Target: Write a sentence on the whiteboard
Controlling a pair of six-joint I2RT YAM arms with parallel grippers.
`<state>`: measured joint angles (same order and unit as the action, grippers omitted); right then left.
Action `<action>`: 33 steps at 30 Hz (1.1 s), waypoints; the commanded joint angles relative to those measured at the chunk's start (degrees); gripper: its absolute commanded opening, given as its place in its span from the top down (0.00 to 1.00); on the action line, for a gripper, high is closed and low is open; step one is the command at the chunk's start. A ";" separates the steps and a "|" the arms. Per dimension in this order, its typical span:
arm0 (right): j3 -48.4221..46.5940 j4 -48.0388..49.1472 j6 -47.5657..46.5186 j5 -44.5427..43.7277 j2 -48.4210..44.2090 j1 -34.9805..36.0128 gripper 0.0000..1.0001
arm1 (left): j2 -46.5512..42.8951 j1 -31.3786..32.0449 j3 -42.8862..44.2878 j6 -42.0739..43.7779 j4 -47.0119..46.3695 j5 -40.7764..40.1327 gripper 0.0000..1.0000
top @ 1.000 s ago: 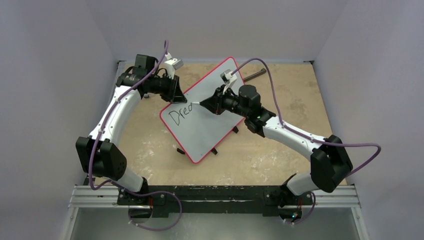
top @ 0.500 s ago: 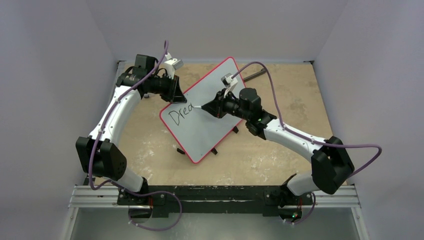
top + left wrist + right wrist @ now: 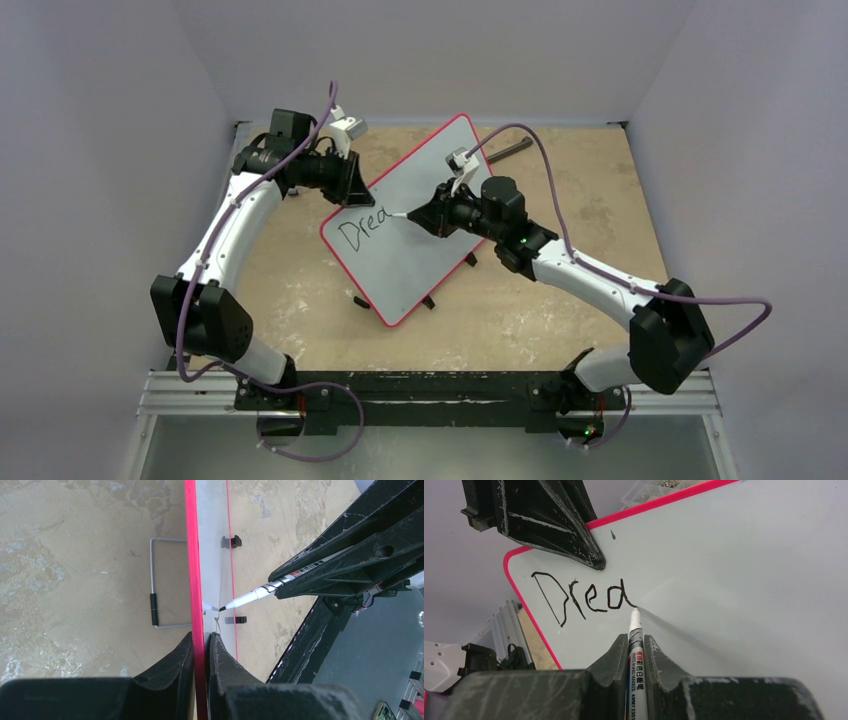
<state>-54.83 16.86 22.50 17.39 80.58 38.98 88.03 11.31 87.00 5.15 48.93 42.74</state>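
The whiteboard (image 3: 420, 215), white with a red rim, stands tilted on the table. Its black letters "Drea" (image 3: 362, 226) read clearly in the right wrist view (image 3: 584, 600). My left gripper (image 3: 352, 190) is shut on the board's red upper-left rim (image 3: 200, 645). My right gripper (image 3: 428, 215) is shut on a white marker (image 3: 634, 645). The marker tip touches the board just after the "a". In the left wrist view the marker (image 3: 250, 597) meets the board (image 3: 210, 555) edge-on.
A wire stand leg (image 3: 155, 610) and black clips (image 3: 231, 541) show on the board's back and edge. A dark rod (image 3: 510, 150) lies on the tan table (image 3: 560, 310) behind the board. Grey walls enclose the left, right and far sides.
My right gripper has moved the marker rightward along the board, finishing the "a" after "Dre". The left arm and the board have stayed still.
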 commanded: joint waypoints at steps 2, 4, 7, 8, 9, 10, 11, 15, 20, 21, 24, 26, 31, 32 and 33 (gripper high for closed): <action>-1.87 -1.53 -1.28 -1.64 -3.95 -0.09 1.00 | -3.21 0.56 0.44 3.92 -3.10 0.67 1.00; -2.34 -2.03 -1.30 -1.85 -5.06 -0.08 1.00 | -3.22 0.55 0.45 3.85 -3.14 0.65 1.00; -2.86 -2.93 -1.54 -2.52 -6.13 -0.10 1.00 | -3.35 0.58 0.45 3.76 -3.14 0.67 1.00; -2.91 -3.16 -1.62 -2.93 -6.41 -0.06 1.00 | -3.41 0.62 0.44 3.67 -3.14 0.63 1.00; -2.92 -3.35 -1.71 -3.28 -6.66 -0.05 1.00 | -3.44 0.63 0.44 3.67 -3.14 0.44 1.00; -2.94 -3.52 -1.73 -3.66 -6.81 -0.10 1.00 | -3.46 0.61 0.45 3.67 -3.14 0.27 1.00; -2.84 -3.65 -1.83 -3.98 -6.96 -0.11 1.00 | -3.55 0.58 0.45 3.64 -3.14 0.16 1.00; -2.58 -3.88 -1.80 -5.03 -7.43 -0.11 1.00 | -3.63 0.60 0.45 3.42 -3.33 0.15 1.00; -2.39 -4.35 -1.82 -6.00 -8.19 -0.07 1.00 | -4.28 0.60 -0.11 2.79 -4.51 0.81 1.00; -2.31 -4.49 -1.84 -6.11 -8.30 -0.08 1.00 | -4.42 0.57 -0.24 2.18 -4.85 0.18 1.00; -2.36 -4.77 -1.91 -6.30 -8.41 -0.10 1.00 | -4.44 0.60 -0.12 1.91 -4.70 -0.73 1.00; -2.30 -4.93 -1.98 -6.32 -8.42 -0.13 1.00 | -4.49 0.64 -0.14 1.88 -4.72 -0.08 1.00; -2.30 -4.99 -2.22 -5.84 -8.50 -0.13 1.00 | -4.61 0.64 -0.08 1.87 -4.72 0.47 1.00; -2.30 -5.00 -2.21 -5.75 -8.44 -0.12 1.00 | -4.62 0.64 -0.08 1.83 -4.72 0.62 1.00; -2.30 -4.79 -2.38 -5.39 -8.30 -0.08 1.00 | -4.61 0.71 -0.06 1.85 -4.72 0.74 1.00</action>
<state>-55.40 10.96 21.39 12.47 73.65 38.96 86.43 11.70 86.35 4.97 48.77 42.81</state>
